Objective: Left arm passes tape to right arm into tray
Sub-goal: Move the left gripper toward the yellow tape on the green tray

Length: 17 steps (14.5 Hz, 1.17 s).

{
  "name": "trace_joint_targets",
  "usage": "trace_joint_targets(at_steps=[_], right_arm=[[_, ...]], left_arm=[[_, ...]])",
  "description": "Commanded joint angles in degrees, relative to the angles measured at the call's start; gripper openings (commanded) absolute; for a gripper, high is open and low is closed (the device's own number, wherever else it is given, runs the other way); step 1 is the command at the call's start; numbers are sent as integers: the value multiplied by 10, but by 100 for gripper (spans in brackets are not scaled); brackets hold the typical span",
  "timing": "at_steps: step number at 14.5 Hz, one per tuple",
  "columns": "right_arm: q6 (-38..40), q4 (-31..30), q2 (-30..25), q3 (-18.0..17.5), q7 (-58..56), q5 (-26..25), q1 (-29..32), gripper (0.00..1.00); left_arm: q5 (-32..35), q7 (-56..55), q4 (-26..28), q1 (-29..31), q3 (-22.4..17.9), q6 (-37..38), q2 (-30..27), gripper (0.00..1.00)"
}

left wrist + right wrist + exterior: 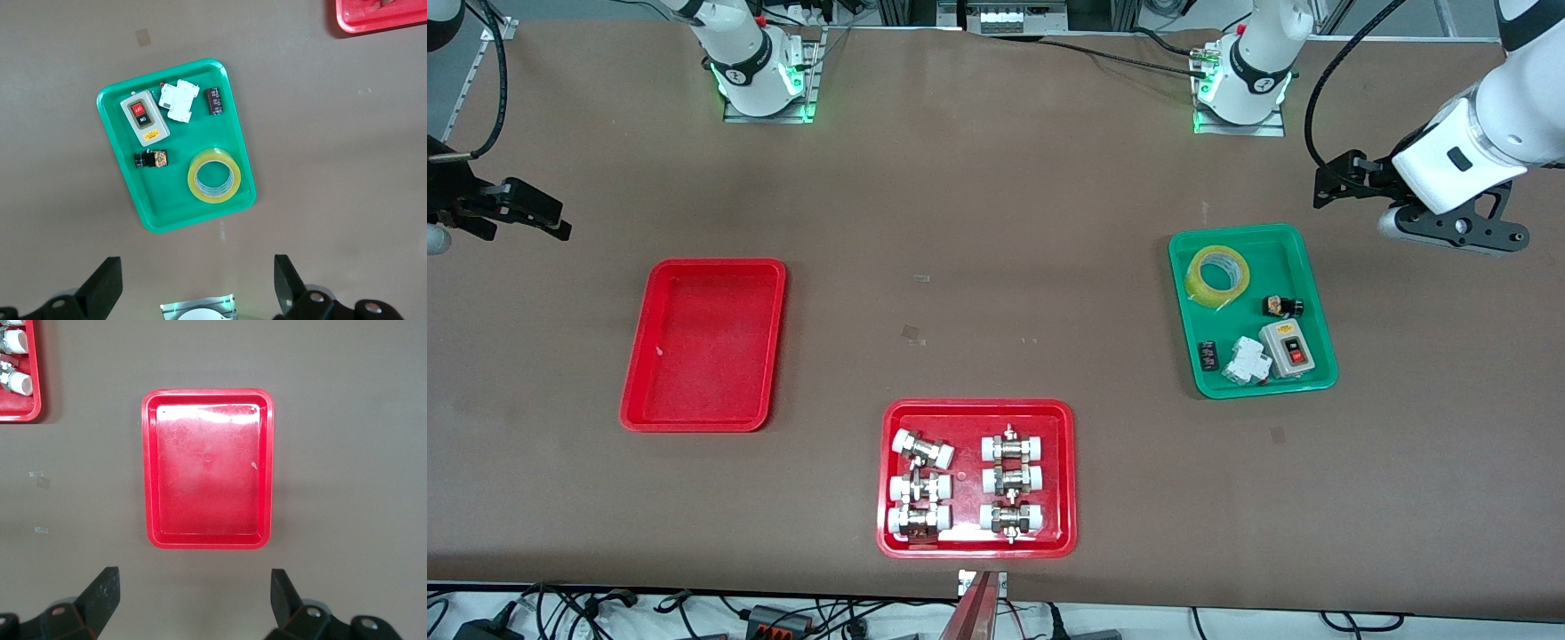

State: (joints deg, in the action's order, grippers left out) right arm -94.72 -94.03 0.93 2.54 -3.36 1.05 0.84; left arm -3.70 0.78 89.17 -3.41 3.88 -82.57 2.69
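Note:
The yellow tape roll (1199, 286) lies flat in a green tray (1267, 258) toward the left arm's end of the table; it also shows in the left wrist view (193, 179). My left gripper (1329, 182) is open and empty, up in the air beside the green tray and apart from the tape; its wrist view shows the gripper (199, 280) with wide-spread jaws. The plain red tray (703, 347) is empty toward the right arm's end. My right gripper (547, 218) is open and empty in the air beside it. The right wrist view shows the gripper (193, 593) and the red tray (208, 470).
The green tray also holds a grey switch box (1288, 348), a white breaker (1245, 360) and small black parts (1281, 307). A second red tray (977, 418) with several white-capped metal fittings sits mid-table, nearer the front camera.

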Motion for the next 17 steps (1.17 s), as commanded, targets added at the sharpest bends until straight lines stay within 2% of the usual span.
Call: trace_joint_targets(at_steps=[1, 7, 12, 14, 17], right_arm=[[17, 3, -11, -4, -9, -6, 2, 100], [19, 5, -14, -4, -9, -6, 3, 100], [18, 5, -13, -3, -9, -5, 4, 100], [19, 5, -13, -3, -9, -5, 4, 100], [19, 5, -13, -3, -9, -5, 4, 100]], left_arm=[[-12, 13, 3, 9, 5, 4, -8, 100], [-12, 12, 4, 9, 5, 5, -8, 100], [-12, 14, 13, 23, -1, 44, -1, 100], [-12, 13, 35, 22, 4, -22, 41, 100], [-12, 5, 138, 16, 6, -140, 63, 100]])
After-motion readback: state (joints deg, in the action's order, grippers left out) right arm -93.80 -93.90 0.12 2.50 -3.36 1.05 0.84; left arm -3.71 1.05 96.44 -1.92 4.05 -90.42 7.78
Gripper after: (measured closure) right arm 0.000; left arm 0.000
